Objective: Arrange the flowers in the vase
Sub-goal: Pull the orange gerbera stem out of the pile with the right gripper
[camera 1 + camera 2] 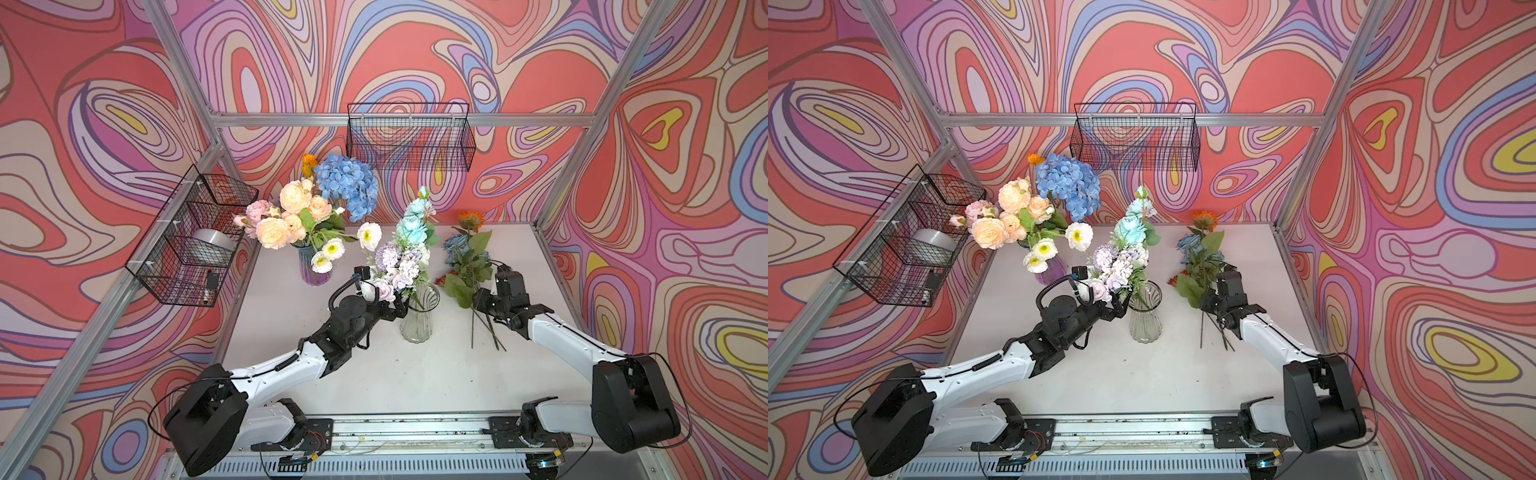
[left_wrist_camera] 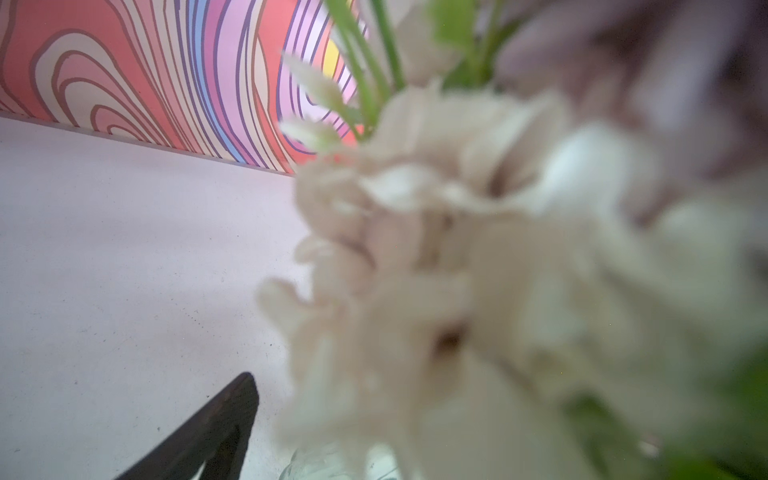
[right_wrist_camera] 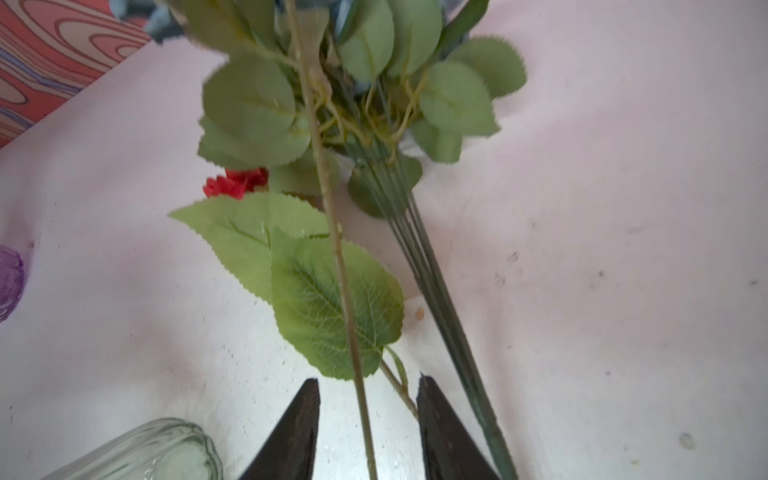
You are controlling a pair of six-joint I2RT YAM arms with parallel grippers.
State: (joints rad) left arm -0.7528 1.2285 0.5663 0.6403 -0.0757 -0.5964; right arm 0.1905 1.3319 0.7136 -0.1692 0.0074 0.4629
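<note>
The table is bare across its front. At back left a purple vase holds a full bouquet. The clear vase at centre holds a pastel bunch. Loose flowers lie flat to its right. The left gripper gapes wide at the clear vase's rim, and the right gripper stands parted around one stem.

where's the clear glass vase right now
In both top views the clear glass vase stands near the middle of the table, with the left hand beside its rim on the left and the loose flowers lying to its right.
</note>
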